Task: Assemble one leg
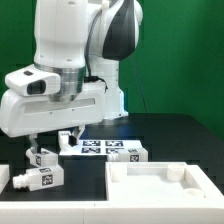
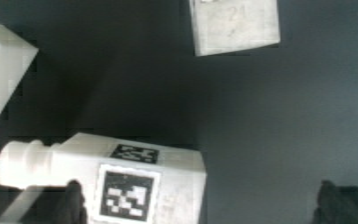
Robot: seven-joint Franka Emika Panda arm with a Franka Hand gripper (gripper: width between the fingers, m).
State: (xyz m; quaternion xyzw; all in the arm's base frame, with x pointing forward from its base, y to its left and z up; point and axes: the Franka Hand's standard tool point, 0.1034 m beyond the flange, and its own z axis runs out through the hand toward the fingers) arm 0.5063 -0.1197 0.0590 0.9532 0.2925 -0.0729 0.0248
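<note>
The black worktop [image 1: 175, 135] carried every part. The large white robot arm [image 1: 70, 50] hung low over the lower left of the exterior view, judged to be lining up a pick. The white rimmed tray-like panel [image 1: 160, 166] lay lower right, and the thin flat white marker board [image 1: 105, 150] at centre. The jaws stood wide, gripping nothing. The leg [image 1: 42, 155], a small white oblong block with a narrower stub and a black-and-white tag, lay flat just beneath them.
</note>
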